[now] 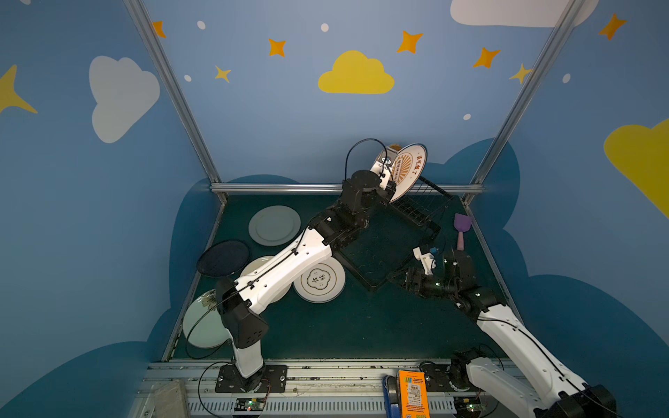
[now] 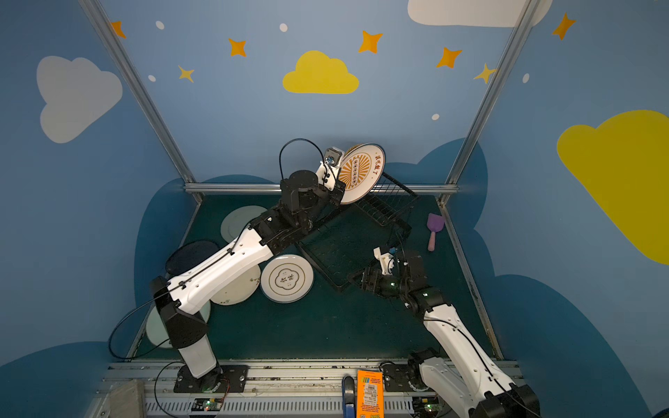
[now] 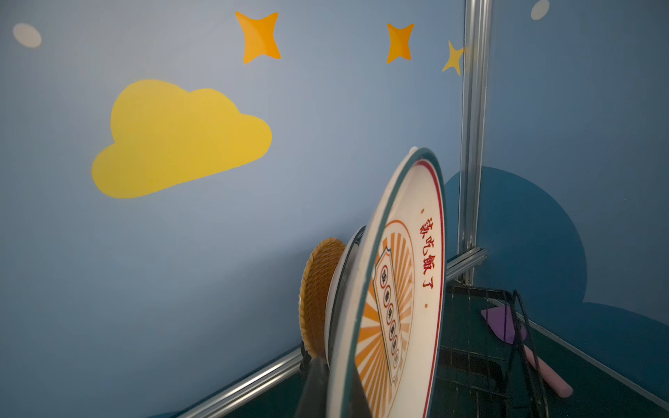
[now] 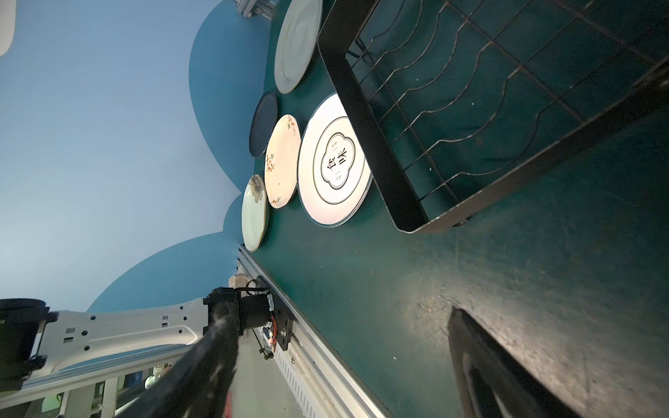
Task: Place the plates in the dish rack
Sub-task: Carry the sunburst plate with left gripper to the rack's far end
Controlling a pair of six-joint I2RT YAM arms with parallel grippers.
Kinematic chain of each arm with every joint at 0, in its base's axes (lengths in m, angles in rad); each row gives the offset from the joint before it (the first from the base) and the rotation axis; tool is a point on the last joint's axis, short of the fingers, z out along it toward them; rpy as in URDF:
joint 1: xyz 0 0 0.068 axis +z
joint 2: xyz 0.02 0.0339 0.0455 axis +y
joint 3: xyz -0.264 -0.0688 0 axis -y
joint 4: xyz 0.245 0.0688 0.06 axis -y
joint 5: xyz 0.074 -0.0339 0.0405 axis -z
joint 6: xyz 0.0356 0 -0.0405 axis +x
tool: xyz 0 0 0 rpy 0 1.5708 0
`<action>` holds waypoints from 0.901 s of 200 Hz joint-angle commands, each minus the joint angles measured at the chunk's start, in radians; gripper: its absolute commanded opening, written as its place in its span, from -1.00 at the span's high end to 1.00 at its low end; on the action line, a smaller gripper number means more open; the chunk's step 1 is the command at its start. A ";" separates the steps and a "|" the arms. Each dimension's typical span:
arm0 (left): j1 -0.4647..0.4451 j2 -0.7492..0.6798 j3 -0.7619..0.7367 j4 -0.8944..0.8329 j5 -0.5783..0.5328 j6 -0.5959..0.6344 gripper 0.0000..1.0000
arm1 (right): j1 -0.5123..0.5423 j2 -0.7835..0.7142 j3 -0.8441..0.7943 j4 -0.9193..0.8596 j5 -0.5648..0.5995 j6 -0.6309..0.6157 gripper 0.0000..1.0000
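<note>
The left gripper (image 1: pixel 391 191) pinches the sunburst plate (image 1: pixel 411 166) by its rim above the dish rack (image 1: pixel 420 217). With such a small hold, it may pivot and hit the plates behind it (image 3: pixel 320 289). The right gripper (image 1: pixel 400 280) is spread and empty.

On edge: sunburst plate (image 2: pixel 362 172) at dish rack (image 2: pixel 391 213)

Clamps the sunburst plate upright in the shut left jaws at the rack's far end. Hangs the right jaws, spread wide, just beside the tray's near corner. Shows flower-outline plate (image 2: pixel 287 278), cream plate (image 2: pixel 237 291) and navy plate (image 2: pixel 182 256) flat on the worktop (image 2: pixel 325 333), purple spatula (image 2: pixel 433 228) right of the rack.
</note>
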 commanded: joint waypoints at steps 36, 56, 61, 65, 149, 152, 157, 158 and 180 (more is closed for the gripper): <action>-0.034 0.185 0.159 0.279 -0.065 0.355 0.92 | 0.054 0.061 0.002 0.075 -0.036 0.022 -0.77; -0.039 0.265 0.225 0.333 -0.091 0.446 0.92 | 0.056 0.062 0.009 0.062 -0.038 0.008 -0.77; -0.039 0.285 0.244 0.336 -0.096 0.466 0.92 | 0.056 0.062 0.009 0.057 -0.038 0.005 -0.77; -0.039 0.299 0.259 0.340 -0.101 0.477 0.92 | 0.056 0.062 0.011 0.053 -0.038 0.000 -0.77; -0.019 0.472 0.447 0.319 -0.158 0.523 0.92 | 0.052 0.066 0.005 0.042 -0.050 -0.020 -0.77; -0.017 0.473 0.447 0.318 -0.158 0.525 0.92 | 0.053 0.066 0.005 0.042 -0.051 -0.020 -0.77; -0.015 0.475 0.448 0.314 -0.158 0.525 0.92 | 0.053 0.066 0.006 0.041 -0.052 -0.022 -0.77; -0.015 0.475 0.448 0.313 -0.158 0.526 0.92 | 0.053 0.067 0.005 0.041 -0.053 -0.021 -0.77; -0.006 0.479 0.446 0.311 -0.164 0.521 0.92 | 0.052 0.066 0.005 0.039 -0.055 -0.023 -0.77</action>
